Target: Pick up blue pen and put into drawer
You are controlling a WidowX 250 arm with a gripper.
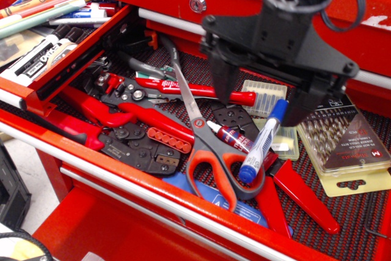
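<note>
The blue pen (263, 142), white barrel with blue cap and blue end, lies tilted in the wide red tool drawer, its lower end resting on the red scissor handles (221, 172). My black gripper (261, 103) hangs open just above the pen's upper capped end, one finger (223, 84) left of it and the other at its right. Nothing is held. The small shallow red drawer (85, 40) with markers and crayons stands open at the upper left.
The wide drawer (183, 203) holds red pliers (131, 117), a crimping tool, a small red-labelled glue tube (232, 137), a drill-bit case (342, 136) at right and a small clear box (263, 96). A lock (197, 3) sits on the cabinet front behind.
</note>
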